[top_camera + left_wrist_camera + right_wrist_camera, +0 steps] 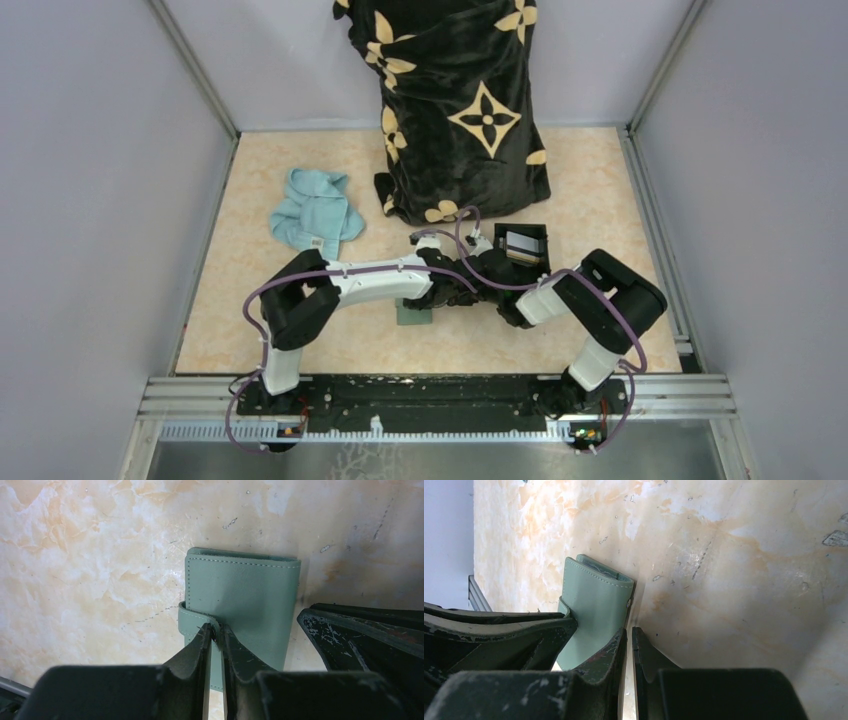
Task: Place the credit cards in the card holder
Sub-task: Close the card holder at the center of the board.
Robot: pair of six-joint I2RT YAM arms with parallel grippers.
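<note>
A beige marbled surface (300, 340) walled by pale panels (100, 200) carries a black blanket with gold flowers (460, 110) at the far side, a light blue cloth (312, 210) to its left and a black box (525, 245) just right of centre. The sage-green card holder (240, 605) lies folded shut on the surface between the two arms, near the box. The left end effector (216, 632) is pinched almost together on the card holder's strap tab, while the right end effector (629, 632) is drawn to a thin slit, nothing between its fingers, one finger against the holder's edge.
</note>
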